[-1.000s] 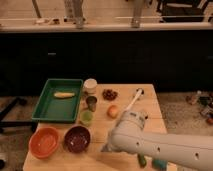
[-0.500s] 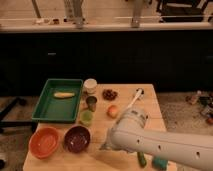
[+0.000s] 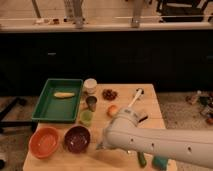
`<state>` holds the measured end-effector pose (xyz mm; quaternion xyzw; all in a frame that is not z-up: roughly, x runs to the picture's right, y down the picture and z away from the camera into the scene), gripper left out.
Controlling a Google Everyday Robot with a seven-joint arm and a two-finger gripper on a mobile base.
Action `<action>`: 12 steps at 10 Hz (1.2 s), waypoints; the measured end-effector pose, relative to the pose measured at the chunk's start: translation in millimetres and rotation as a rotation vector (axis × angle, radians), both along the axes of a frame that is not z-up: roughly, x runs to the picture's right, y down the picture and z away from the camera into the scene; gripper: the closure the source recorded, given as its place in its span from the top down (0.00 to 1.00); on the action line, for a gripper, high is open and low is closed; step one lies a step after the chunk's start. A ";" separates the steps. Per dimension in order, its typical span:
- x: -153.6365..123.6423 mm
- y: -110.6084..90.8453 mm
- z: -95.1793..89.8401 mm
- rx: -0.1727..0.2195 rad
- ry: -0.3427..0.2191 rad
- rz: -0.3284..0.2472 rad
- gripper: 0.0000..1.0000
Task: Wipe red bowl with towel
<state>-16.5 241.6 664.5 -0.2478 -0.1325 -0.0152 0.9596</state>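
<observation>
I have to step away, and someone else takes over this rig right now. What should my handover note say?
The tool sits low at the arm's end, near the front edge of the table, just right of the dark bowl. Whether it holds anything cannot be seen.
The red bowl stands upright at the table's front left corner, apart from the tool, with the dark bowl between them.
A teal towel is partly visible at the table's front edge, right of the tool.
Done: nothing shows any wiping.
Left: grasp the towel, reach over to the red bowl and wipe it.
</observation>
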 end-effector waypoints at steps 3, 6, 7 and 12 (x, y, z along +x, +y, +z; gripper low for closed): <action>-47.8 -16.9 -6.6 0.030 -0.034 -0.069 0.00; -82.6 -34.1 -14.6 0.057 -0.068 -0.127 0.00; -93.8 -37.1 -16.4 0.062 -0.080 -0.142 0.00; -172.9 -29.4 -13.2 0.033 -0.151 -0.243 0.00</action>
